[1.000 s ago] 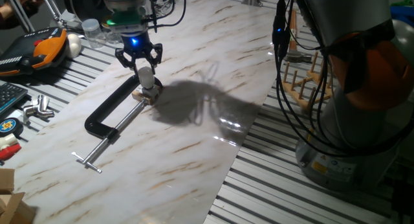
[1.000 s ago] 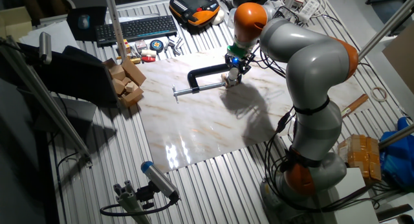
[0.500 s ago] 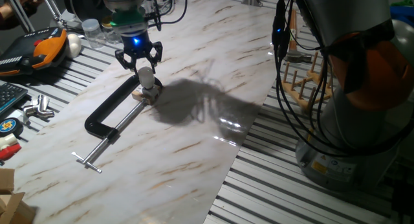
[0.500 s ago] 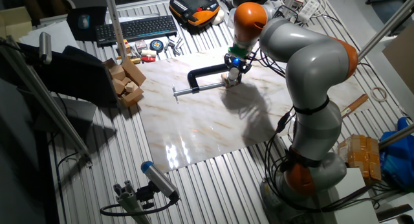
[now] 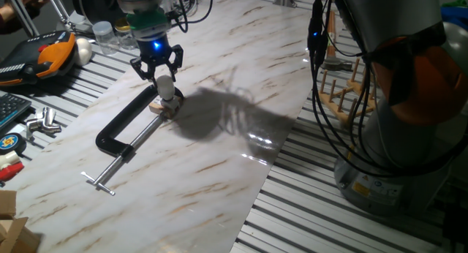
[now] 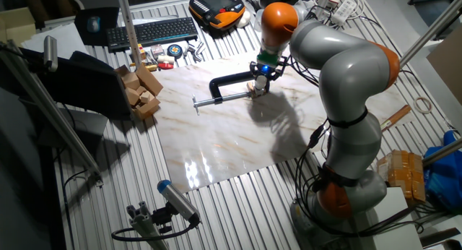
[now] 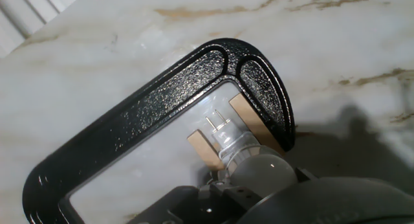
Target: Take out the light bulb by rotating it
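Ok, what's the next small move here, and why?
Probably a further turn of the bulb. In the hand view the light bulb seems to sit in a white socket with two bare pins between wooden pieces, held by the C-clamp, and the end effector straddles it.

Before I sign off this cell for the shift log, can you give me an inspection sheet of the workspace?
Surface: marbled white board on a slatted metal table.
Job's things: small frosted white light bulb in a white socket with two bare pins, held between tan wooden pieces in the black C-clamp.
Clutter: keyboard, orange-black pendant, wooden blocks, tape roll.
Grippers: two-finger gripper around the bulb; contact unclear.
Cables: black cables hang along the arm.
Surroundings: wooden peg rack.
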Robot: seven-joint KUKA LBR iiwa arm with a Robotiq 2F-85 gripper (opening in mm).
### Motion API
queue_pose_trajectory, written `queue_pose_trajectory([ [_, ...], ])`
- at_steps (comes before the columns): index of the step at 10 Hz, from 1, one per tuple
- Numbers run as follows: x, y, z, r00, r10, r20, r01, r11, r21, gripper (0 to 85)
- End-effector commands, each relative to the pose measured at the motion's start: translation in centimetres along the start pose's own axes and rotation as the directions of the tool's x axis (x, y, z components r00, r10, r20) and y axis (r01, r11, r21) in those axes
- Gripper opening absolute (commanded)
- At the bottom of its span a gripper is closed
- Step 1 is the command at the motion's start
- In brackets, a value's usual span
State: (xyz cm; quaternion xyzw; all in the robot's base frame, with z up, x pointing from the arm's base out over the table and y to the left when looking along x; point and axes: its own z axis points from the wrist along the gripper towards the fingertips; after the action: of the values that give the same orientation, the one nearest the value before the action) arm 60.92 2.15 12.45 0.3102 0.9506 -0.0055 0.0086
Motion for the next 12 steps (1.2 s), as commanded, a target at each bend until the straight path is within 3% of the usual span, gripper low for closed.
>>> queue_pose_trajectory([
  [1,0.0,0.02,0.0,1.0,-0.022,-0.006,0.022,1.0,0.003,0.0],
  [3,-0.01,0.04,-0.06,0.993,-0.113,-0.022,0.113,0.994,0.008,0.0],
  [12,0.02,0.06,-0.17,0.916,-0.4,-0.028,0.401,0.916,0.032,0.0],
])
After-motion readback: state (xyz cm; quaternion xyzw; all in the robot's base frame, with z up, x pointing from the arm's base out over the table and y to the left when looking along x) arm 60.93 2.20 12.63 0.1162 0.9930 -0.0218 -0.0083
